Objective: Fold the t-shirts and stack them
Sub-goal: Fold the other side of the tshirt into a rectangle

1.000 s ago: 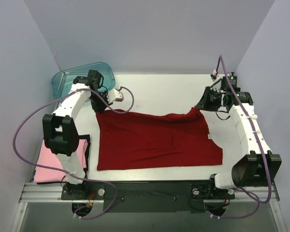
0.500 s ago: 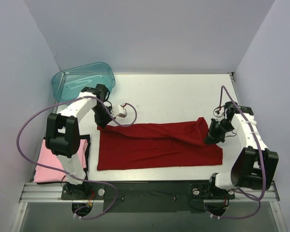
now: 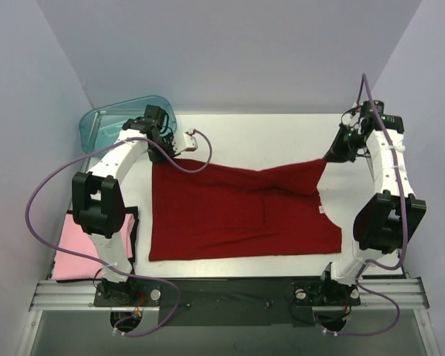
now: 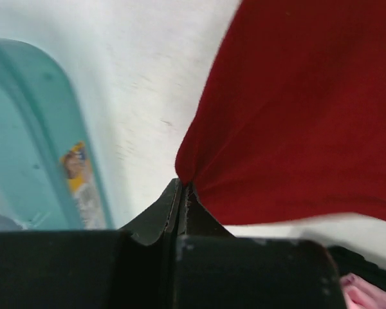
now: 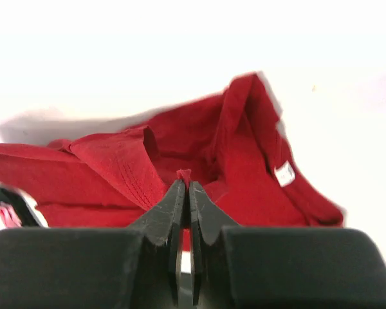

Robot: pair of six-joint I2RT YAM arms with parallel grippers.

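The spread t-shirt (image 3: 237,215) lies across the middle of the desk (image 3: 252,137), between the left arm (image 3: 96,204) and the right arm (image 3: 386,219). Its far left corner is pinched in the left hand (image 3: 164,152) and its far right corner in the right hand (image 3: 334,156), each behind the rest of the cloth. The tub (image 3: 104,127) sits at the desk's far left corner, just behind and left of the left hand, and the other t-shirt (image 3: 76,251) lies at the near left edge, left of the left arm's base.
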